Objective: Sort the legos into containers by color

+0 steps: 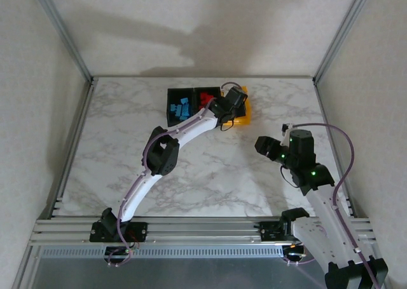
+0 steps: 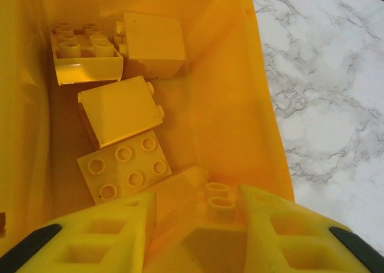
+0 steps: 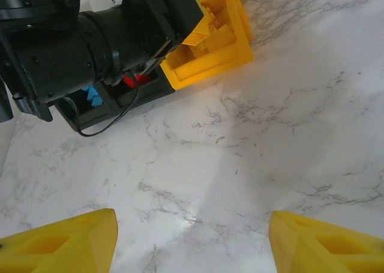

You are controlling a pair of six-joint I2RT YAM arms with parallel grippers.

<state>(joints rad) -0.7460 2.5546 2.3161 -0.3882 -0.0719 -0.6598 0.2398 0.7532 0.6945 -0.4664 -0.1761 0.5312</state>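
The containers stand in a row at the back of the table. One black bin (image 1: 173, 114) holds blue legos (image 1: 182, 108). The middle black bin holds red legos (image 1: 205, 99). Beside it on the right is the yellow bin (image 1: 247, 114). My left gripper (image 2: 198, 201) reaches down into the yellow bin (image 2: 240, 75). It is opening around a yellow lego (image 2: 219, 225) with two studs showing. Several yellow legos (image 2: 123, 168) lie on the bin floor ahead of it. My right gripper (image 3: 192, 237) hangs open over bare marble, nothing between its fingers.
The left arm's black wrist (image 3: 90, 45) blocks most of the bins in the right wrist view, where red legos (image 3: 133, 80) and blue legos (image 3: 91, 93) peek out below it. Metal frame rails (image 1: 70, 143) border the table.
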